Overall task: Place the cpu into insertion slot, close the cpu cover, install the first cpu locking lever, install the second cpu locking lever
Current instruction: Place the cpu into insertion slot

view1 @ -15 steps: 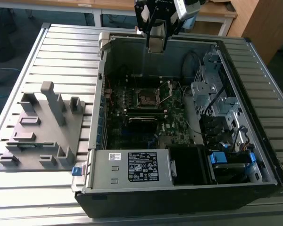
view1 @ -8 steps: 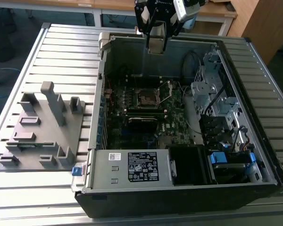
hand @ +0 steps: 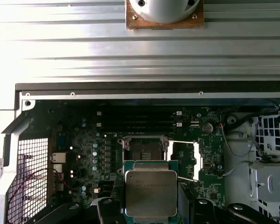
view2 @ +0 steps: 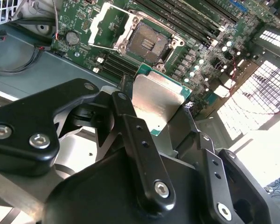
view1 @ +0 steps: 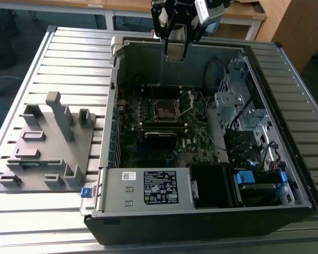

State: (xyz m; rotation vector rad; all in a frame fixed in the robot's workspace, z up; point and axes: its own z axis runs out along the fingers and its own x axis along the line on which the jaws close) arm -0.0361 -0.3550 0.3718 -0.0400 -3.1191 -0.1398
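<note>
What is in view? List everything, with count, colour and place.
table: one, grey slatted metal, under everything.
computer case: one, black, open, on the table.
circuit board: one, green, inside the case.
insertion slot: one, dark, silvery rim, empty, on the board.
cpu cover: one, silvery, open beside the slot.
fixture block: one, grey, exterior view's left of the case.
cpu: one, silvery, in the gripper, above the board.
gripper: one, black, shut on the cpu.

The hand (view1: 175,46) holds the cpu (view1: 175,54) aloft, well apart from the insertion slot (view1: 166,109).
</note>
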